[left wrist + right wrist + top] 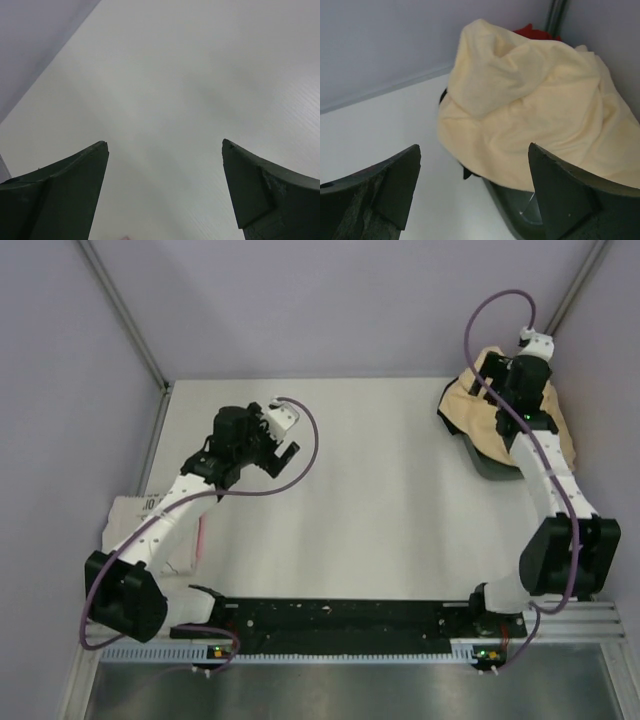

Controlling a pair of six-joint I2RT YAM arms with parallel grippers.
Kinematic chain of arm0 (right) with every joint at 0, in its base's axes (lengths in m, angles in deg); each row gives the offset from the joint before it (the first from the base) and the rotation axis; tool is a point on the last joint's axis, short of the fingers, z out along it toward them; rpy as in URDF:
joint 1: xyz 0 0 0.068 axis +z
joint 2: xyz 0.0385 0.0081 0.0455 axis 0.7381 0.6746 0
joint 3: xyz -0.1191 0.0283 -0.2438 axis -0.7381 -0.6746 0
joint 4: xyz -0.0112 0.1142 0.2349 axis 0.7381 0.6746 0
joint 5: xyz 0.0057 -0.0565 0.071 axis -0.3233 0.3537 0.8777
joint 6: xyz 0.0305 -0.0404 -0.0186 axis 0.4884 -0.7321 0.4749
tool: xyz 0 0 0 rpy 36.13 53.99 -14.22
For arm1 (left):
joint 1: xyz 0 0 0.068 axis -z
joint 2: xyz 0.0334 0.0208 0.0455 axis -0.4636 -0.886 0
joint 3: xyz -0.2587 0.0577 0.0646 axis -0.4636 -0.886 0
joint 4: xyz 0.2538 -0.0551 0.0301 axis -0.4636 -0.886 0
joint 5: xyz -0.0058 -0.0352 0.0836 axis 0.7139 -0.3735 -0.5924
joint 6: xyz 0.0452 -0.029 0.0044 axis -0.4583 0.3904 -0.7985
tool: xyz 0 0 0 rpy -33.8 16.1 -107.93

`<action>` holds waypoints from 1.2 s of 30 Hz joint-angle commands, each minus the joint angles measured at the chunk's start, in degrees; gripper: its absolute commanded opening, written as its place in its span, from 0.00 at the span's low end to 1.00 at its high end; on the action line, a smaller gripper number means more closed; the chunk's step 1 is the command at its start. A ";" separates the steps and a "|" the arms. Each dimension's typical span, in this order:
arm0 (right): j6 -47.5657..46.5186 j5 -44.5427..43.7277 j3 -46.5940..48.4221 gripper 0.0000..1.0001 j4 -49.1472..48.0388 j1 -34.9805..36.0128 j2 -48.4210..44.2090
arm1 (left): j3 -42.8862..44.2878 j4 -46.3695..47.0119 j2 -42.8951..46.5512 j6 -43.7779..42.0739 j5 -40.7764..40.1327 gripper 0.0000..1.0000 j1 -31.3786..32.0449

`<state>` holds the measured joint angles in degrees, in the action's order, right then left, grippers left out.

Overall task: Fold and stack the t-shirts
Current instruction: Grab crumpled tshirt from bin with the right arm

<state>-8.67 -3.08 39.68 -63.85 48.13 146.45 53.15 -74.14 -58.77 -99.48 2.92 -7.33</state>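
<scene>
Jaws wide, both empty — right gripper (pixel 474 146) facing yellow t-shirt (pixel 535 110).

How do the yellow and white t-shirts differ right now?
The yellow t-shirt is crumpled in a heap in the far right corner; the white t-shirt lies flat by the left near edge. The yellow one covers a pile, red cloth peeking out; the white one lies partly under the left arm. Neither is gripped.

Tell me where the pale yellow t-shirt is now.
In the top view, the pale yellow t-shirt lies heaped in the far right corner of the table, beneath the open right pincer.
</scene>
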 commanded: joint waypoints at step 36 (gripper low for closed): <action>-7.74 21.44 37.76 0.00 3.78 -7.42 4.60 | 4.20 -12.63 -3.90 -3.80 -12.79 0.99 -1.31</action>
<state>-16.56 8.37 76.77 -50.67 38.73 161.77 57.26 -88.87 -66.95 -103.07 -8.23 -7.83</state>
